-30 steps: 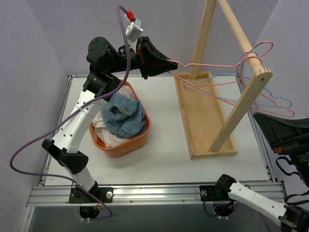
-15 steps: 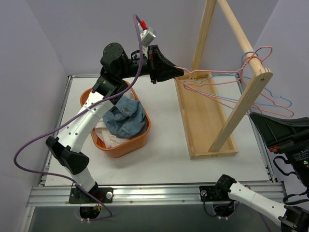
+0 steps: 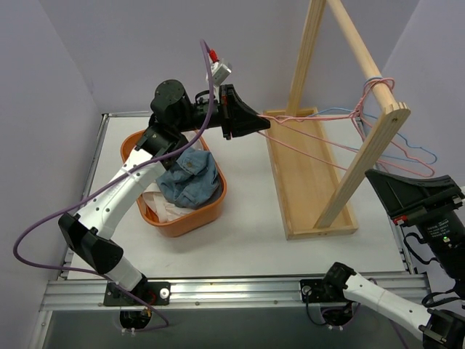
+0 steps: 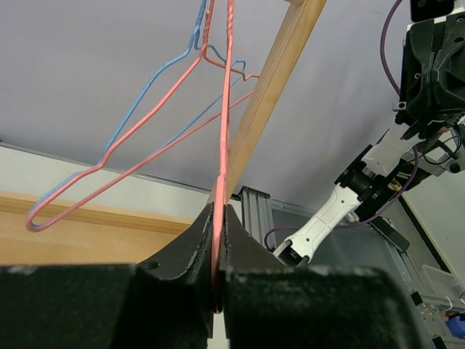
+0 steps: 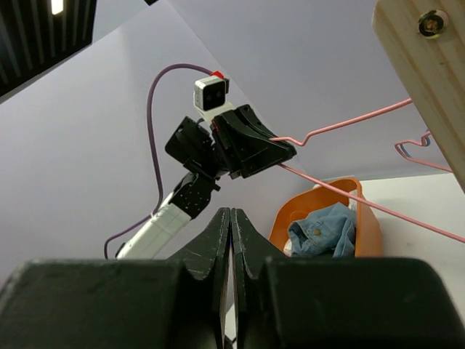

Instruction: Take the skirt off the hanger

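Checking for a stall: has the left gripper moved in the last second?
Yes. The left gripper, shut on the pink hanger, has dropped in the top view, from above the wooden rack's far-left corner to level with it.

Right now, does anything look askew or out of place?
The pink hanger stretches sideways instead of hanging down: hook on the wooden rail, wire pinched in the left gripper. It is bare. A denim garment lies in the orange basket.
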Controlling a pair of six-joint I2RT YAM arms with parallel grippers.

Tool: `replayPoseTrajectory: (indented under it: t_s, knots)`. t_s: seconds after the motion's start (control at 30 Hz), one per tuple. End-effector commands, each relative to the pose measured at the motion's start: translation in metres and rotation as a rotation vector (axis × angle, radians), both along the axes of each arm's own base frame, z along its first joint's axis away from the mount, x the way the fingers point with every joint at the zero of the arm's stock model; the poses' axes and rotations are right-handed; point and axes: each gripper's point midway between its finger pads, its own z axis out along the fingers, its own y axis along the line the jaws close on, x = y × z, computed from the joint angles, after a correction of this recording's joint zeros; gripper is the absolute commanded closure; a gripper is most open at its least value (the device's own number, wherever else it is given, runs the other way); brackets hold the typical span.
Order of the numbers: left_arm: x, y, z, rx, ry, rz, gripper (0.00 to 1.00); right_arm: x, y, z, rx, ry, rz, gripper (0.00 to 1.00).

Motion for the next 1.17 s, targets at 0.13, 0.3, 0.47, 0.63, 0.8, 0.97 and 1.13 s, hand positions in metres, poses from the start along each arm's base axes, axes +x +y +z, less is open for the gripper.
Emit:
replayPoseTrajectory:
  t_s: [0.13,0.3,0.47,0.63,0.8,0.97,1.13]
  knots:
    - [-0.009,0.005,-0.022,0.044,0.062,0.014,0.66,0.04,0.013,-0.039,-0.125,0.127,-0.113,1.0]
    - [-0.01,0.009,-0.037,0.079,0.106,0.04,0.41,0.049,0.014,-0.061,-0.154,0.181,-0.15,1.0]
    - [-0.019,0.024,-0.058,0.115,0.165,0.103,0.06,0.063,0.024,-0.089,-0.218,0.26,-0.169,0.99]
    - [-0.031,0.055,-0.073,0.12,0.247,0.234,0.06,0.079,0.045,-0.136,-0.31,0.354,-0.159,0.22]
    - [-0.046,0.101,-0.109,0.093,0.429,0.422,0.06,0.09,0.062,-0.185,-0.383,0.455,-0.147,0.0]
    - [-0.071,0.127,-0.14,-0.022,0.564,0.451,0.06,0.09,0.064,-0.238,-0.377,0.521,-0.152,0.0]
    - [-0.104,0.132,-0.166,-0.136,0.603,0.302,0.06,0.08,0.072,-0.261,-0.258,0.446,-0.065,0.0]
